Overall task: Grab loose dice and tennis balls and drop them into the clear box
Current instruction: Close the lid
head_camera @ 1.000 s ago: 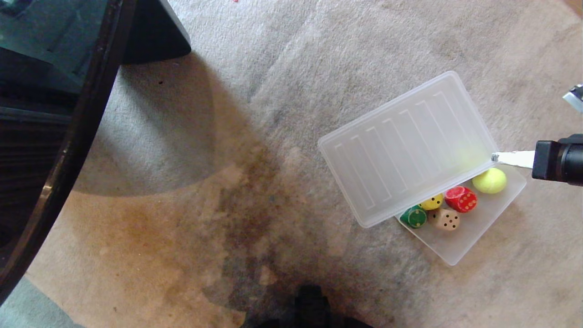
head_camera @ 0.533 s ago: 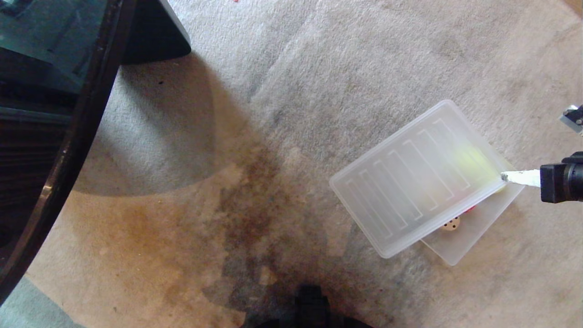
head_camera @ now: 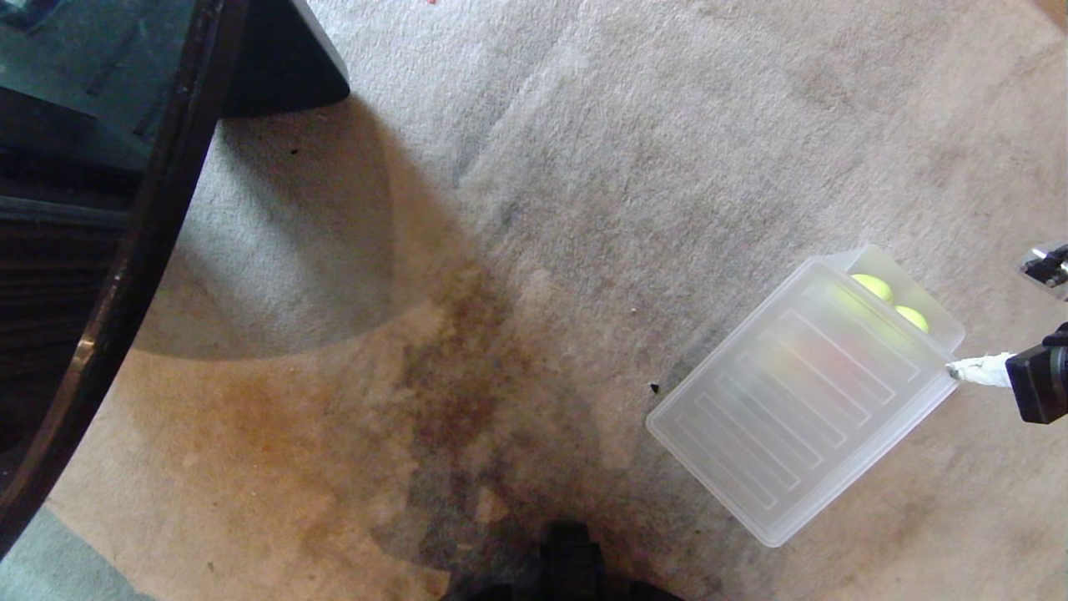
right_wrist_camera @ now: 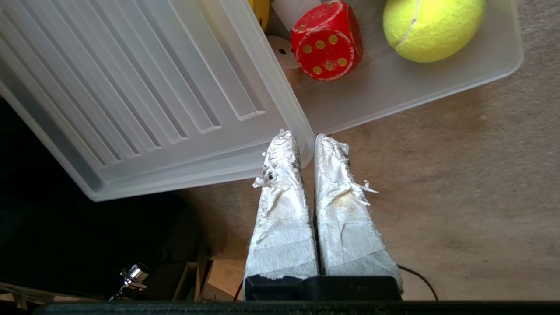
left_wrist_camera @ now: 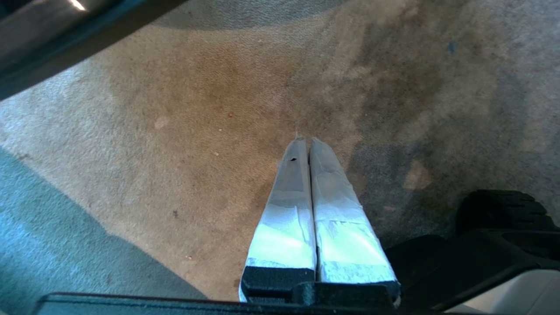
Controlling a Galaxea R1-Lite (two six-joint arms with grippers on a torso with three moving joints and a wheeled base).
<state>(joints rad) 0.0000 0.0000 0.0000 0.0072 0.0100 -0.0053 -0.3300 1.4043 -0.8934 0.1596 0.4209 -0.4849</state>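
Head view shows the ribbed clear lid [head_camera: 801,401] lying over most of the clear box [head_camera: 939,321], so that only one far corner of the box is exposed; two tennis balls [head_camera: 872,285] show there, partly cut off by the lid edge. Through the lid the contents appear only as faint yellow and reddish smears; individual dice cannot be made out in that view. The box rests on the stained carpet [head_camera: 467,351], toward the robot's right. The right tool [head_camera: 953,371] enters from the right edge, its arm largely cut off, and its taped fingers [right_wrist_camera: 280,175] are clenched on the rim of the lid at one corner. Right wrist view gives a look under the raised lid: a red die [right_wrist_camera: 326,41] with gold pips, part of a beige die [right_wrist_camera: 284,54], a sliver of something yellow, and one tennis ball [right_wrist_camera: 431,26] lie inside the frosted box. The left tool [left_wrist_camera: 305,142] hangs over bare carpet, fingers pressed together, gripping nothing.
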